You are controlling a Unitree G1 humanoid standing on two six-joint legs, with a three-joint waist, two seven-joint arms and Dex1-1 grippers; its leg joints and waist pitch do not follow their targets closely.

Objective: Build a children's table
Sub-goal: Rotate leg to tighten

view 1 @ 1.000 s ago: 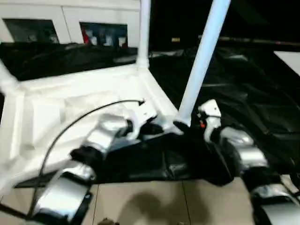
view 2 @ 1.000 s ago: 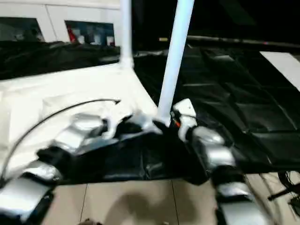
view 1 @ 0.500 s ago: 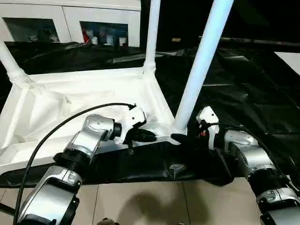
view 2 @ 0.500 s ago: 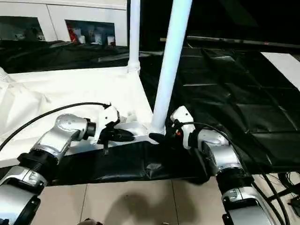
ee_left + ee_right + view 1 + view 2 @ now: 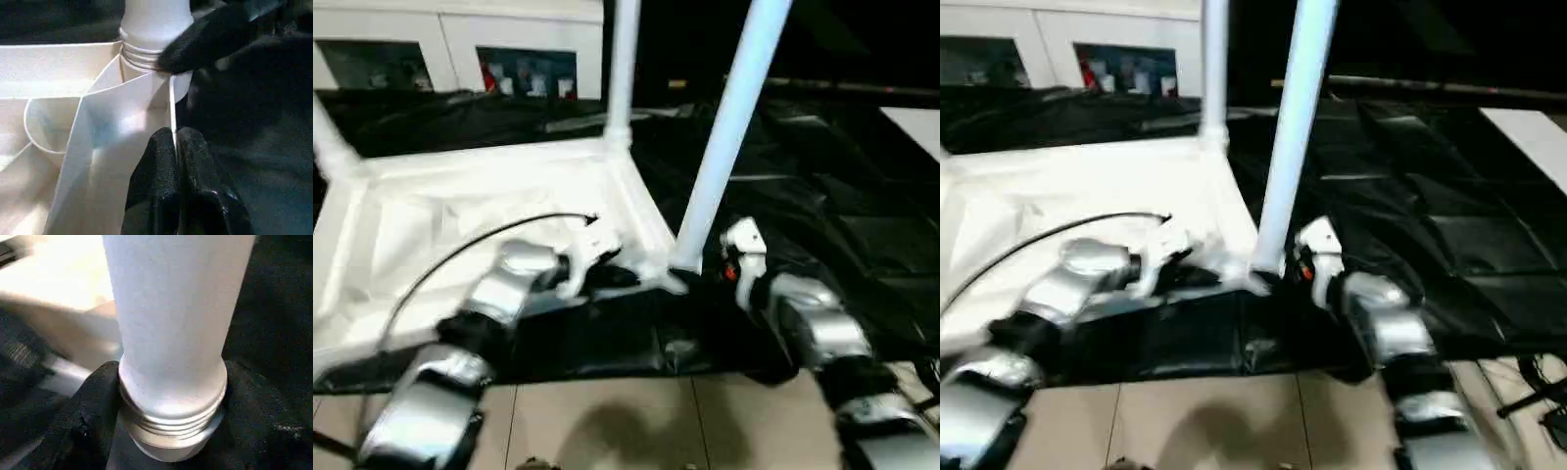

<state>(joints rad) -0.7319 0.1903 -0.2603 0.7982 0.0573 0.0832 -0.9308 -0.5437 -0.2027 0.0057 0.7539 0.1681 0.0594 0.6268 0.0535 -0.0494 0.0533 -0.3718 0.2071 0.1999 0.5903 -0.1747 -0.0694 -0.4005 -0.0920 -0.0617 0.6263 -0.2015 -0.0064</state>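
Over on my left, the upside-down tabletop (image 5: 489, 196) lies on black sheeting (image 5: 822, 186), with legs already standing at the far corners (image 5: 624, 69). My left gripper (image 5: 176, 147) has its fingers pressed together on the thin edge wall by the near corner, pinching it. Just right of it, the near leg (image 5: 729, 127) sits in its corner socket, threads (image 5: 171, 418) visible above the rim. My right gripper (image 5: 161, 431) wraps around its base, fingers spread on both sides. I'd say the risk is cross-threading: it leans, so twisting could jam it or tip the top.
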